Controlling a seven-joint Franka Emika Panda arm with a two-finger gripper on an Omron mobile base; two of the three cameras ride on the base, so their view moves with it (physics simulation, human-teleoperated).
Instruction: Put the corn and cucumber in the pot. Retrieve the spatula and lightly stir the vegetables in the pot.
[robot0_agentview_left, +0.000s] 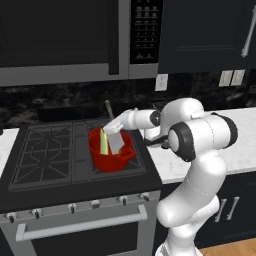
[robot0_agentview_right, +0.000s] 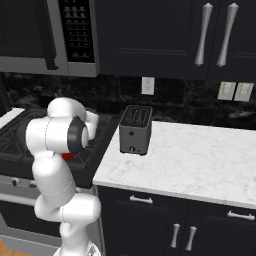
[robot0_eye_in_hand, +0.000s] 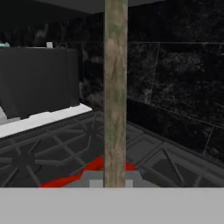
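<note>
The stirring step looks to be in hand. The red pot sits on the stove, at about 3 o'clock on the cooktop, with the light green cucumber leaning inside; the corn I cannot make out. The gripper hangs over the pot, jaws clamped on the spatula, handle upright. Next move, I judge: small gentle circles, blade low, without tipping the pot

The pot looks like smooth, glossy red enamel or plastic. The spatula handle has a mottled, wood-like, matt grain. The worktop is pale veined marble, the toaster dull dark metal, and the stove grates matt black.
</note>
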